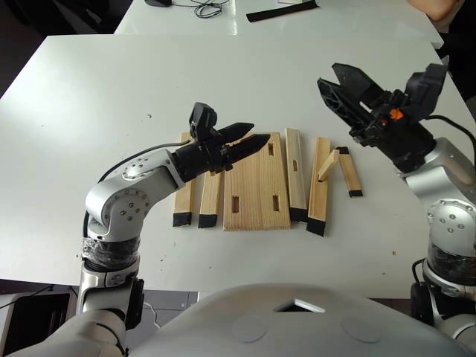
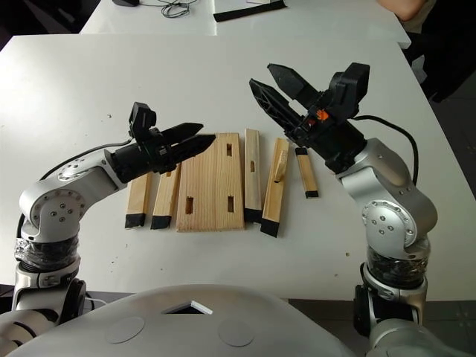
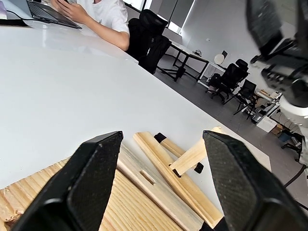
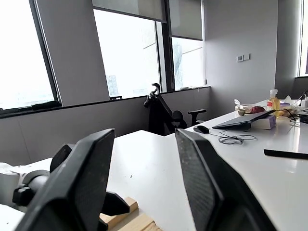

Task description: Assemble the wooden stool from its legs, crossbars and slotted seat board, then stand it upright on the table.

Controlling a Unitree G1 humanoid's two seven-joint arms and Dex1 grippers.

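The left gripper (image 1: 251,135) has its two black fingers parted with nothing between them. It hangs well above the far left corner of the flat pale-wood slotted seat board (image 1: 256,182), and the tips are clear of the wood. The right gripper (image 2: 262,76) is also partly open and empty, held high above the table and well clear of every part. The board lies flat in the middle of the white table (image 1: 111,89). A pair of black-tipped wooden legs (image 1: 209,199) lies just beside its left edge, partly under the left forearm. On its right side are two longer black-tipped wooden bars (image 1: 296,175), with a small wooden piece (image 1: 328,165) standing up from the slot of the outer one. A short wooden crossbar with black ends (image 1: 350,173) lies just beyond them. Only that small piece is joined yet, so I take the job to be near its start, with nothing in hand. To do that well, I'd have the left fingers straddle one part only. A board lying flat gives little to pinch, so a leg taken across its narrow width looks the safer grasp. The forearm should lift clear first so it doesn't sweep the neighbouring legs. The right hand could come down to steady the board, minding that upright piece, which sits in the bar's slot.
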